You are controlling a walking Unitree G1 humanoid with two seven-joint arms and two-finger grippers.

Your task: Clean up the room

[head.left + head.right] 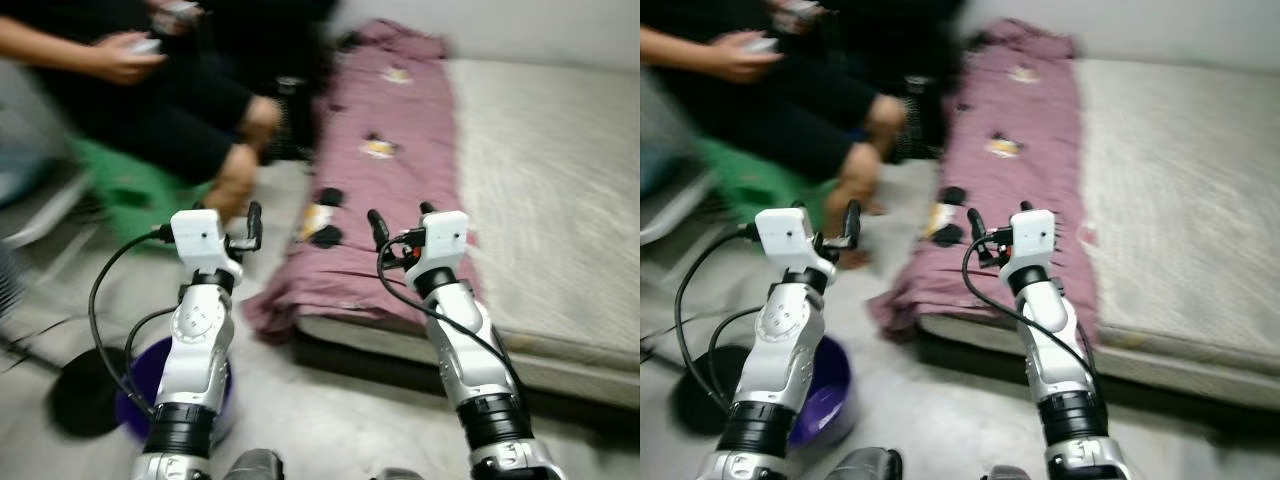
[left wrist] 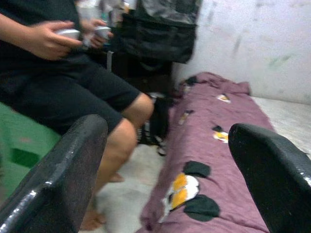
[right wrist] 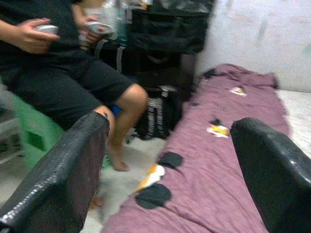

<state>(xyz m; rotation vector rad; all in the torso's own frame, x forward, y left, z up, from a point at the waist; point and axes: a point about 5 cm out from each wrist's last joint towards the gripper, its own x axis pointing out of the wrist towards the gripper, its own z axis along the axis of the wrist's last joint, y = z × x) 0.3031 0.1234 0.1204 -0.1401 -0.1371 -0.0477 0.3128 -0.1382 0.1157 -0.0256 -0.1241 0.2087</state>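
Both arms are raised in front of the robot; the left gripper point(image 1: 248, 228) hangs over the floor point(image 1: 300, 410) beside the bed, jaws spread and holding nothing; the right gripper point(image 1: 398, 222) hangs over the bed's near edge, jaws likewise spread and bare. A purple bowl point(image 1: 135, 385) sits on the floor by the left arm, next to a dark round base point(image 1: 80, 390); a maroon blanket point(image 1: 385, 150) lies rumpled along the mattress point(image 1: 550, 200), its near end spilling over the bed's corner; a seated person point(image 1: 150, 90) is off to the left. Tidying looks barely begun; the blanket remains unstraightened, the bowl is not yet picked up.
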